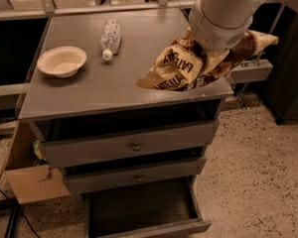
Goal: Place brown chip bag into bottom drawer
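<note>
The brown chip bag (pixel 181 68), glossy brown and cream-yellow, hangs tilted over the right front corner of the grey cabinet top (pixel 89 90). Its right end sticks out past the cabinet's edge. My gripper (pixel 213 46) comes down from the top right and is shut on the bag's upper middle; the thick white wrist hides most of the fingers. The bottom drawer (pixel 154 228) is pulled open far below the bag, showing a dark, deep inside.
A cream bowl (pixel 62 60) sits at the left of the cabinet top and a clear plastic bottle (pixel 110 37) lies at the back middle. Two knobbed drawers (pixel 135 146) are slightly ajar above the bottom one. A cardboard box (pixel 35 182) stands at the lower left.
</note>
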